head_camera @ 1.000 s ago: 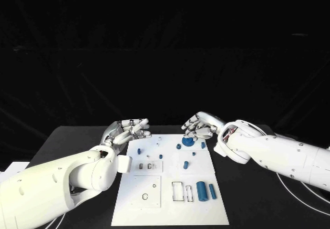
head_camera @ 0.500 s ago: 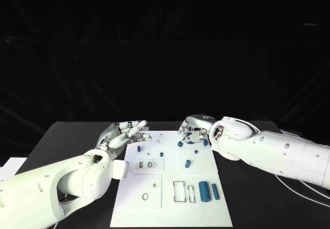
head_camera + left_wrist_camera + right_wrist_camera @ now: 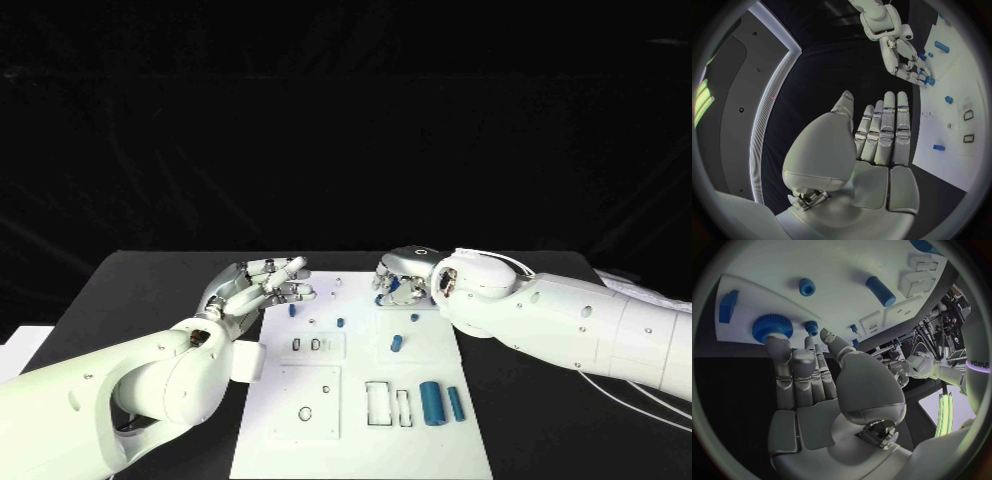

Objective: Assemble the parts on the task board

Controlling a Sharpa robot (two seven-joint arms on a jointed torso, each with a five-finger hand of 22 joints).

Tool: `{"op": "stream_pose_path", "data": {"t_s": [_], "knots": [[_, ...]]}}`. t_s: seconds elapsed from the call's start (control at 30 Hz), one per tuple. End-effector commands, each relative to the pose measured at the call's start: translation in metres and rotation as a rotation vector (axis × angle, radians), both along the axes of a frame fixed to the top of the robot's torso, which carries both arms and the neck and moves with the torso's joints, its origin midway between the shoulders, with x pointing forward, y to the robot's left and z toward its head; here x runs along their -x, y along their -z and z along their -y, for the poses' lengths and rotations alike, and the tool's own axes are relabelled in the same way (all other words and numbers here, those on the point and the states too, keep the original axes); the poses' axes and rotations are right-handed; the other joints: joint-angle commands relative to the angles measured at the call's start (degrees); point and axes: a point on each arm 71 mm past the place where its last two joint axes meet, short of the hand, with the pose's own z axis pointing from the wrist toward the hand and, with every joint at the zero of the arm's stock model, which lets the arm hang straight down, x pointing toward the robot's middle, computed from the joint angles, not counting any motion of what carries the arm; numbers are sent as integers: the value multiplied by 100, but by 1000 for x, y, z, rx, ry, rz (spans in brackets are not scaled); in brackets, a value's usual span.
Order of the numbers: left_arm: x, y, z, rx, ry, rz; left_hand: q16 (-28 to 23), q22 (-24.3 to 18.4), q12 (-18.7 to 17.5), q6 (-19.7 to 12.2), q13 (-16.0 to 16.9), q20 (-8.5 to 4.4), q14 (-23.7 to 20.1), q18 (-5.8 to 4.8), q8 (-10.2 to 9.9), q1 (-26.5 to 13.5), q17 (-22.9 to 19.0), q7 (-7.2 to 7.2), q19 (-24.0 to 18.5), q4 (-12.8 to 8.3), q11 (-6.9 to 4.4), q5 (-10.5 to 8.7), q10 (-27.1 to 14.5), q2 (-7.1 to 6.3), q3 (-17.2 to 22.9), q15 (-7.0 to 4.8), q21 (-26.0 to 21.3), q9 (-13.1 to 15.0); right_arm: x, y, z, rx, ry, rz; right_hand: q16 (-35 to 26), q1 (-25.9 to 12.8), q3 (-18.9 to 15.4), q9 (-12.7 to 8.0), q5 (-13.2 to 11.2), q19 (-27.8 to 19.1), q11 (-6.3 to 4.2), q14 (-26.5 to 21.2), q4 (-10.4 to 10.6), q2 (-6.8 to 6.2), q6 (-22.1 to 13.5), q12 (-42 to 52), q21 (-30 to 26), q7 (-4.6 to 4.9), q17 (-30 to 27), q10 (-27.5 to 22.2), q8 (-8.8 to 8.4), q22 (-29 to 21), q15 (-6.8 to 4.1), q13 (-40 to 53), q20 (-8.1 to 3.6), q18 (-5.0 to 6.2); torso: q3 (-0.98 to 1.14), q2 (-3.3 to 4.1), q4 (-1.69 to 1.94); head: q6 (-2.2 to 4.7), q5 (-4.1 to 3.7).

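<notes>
The white task board (image 3: pixel 281 445) lies in the middle of the table. My right hand (image 3: pixel 402 281) hovers low over its far edge. In the right wrist view its fingers stretch out, and one fingertip (image 3: pixel 777 343) touches the rim of a blue toothed wheel (image 3: pixel 772 326) lying on the board (image 3: pixel 836 270). A smaller toothed piece (image 3: pixel 811 326) sits beside the thumb. Nothing is pinched. My left hand (image 3: pixel 267 282) hangs off the board's far left corner, fingers straight and apart, holding nothing (image 3: pixel 879 132). Two blue cylinders (image 3: pixel 430 402) lie near the front right.
Small blue pegs (image 3: pixel 397 343) are scattered over the board's far half. Empty outlined slots (image 3: pixel 389 401) and a ring hole (image 3: pixel 304 412) mark its near half. Bare black table lies on both sides, and a white cable (image 3: pixel 635 400) trails at the right.
The camera has shifted. My right hand has dropped and turned over the toothed wheel, now covering it in the head view. The left hand has stayed beside the board's corner.
</notes>
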Motion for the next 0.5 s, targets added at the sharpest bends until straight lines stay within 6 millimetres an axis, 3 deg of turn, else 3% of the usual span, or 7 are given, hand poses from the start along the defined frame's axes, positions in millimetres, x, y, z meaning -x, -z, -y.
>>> {"op": "stream_pose_path", "data": {"t_s": [0.03, 0.5], "knots": [[2, -2, 3, 15, 25, 1, -29, -9, -38, 11, -4, 10, -41, 51, -27, -19, 10, 37, -24, -25, 34, -16, 7, 34, -15, -14, -29, -9, -1, 3, 0, 70, 6, -3, 77, -44, 50, 6, -6, 47, -13, 198, -3, 14, 55, -15, 83, -3, 72, -50, 5, 95, -44, -7, 17, -50, -3, 41, 19, 0, -6], [2, -3, 3, 14, 32, -6, -36, -11, -51, 0, -6, 13, -41, 52, -39, -18, 21, 46, -25, -33, 40, -15, -6, 37, -18, -10, -33, -10, -2, 4, -3, 92, 6, -12, 517, 2, 243, 22, -120, 114, -49, 192, 71, 86, 238, 5, 501, -55, 506, 15, 39, 585, -81, -8, 28, -101, -4, 94, 35, 3, -19]]}}
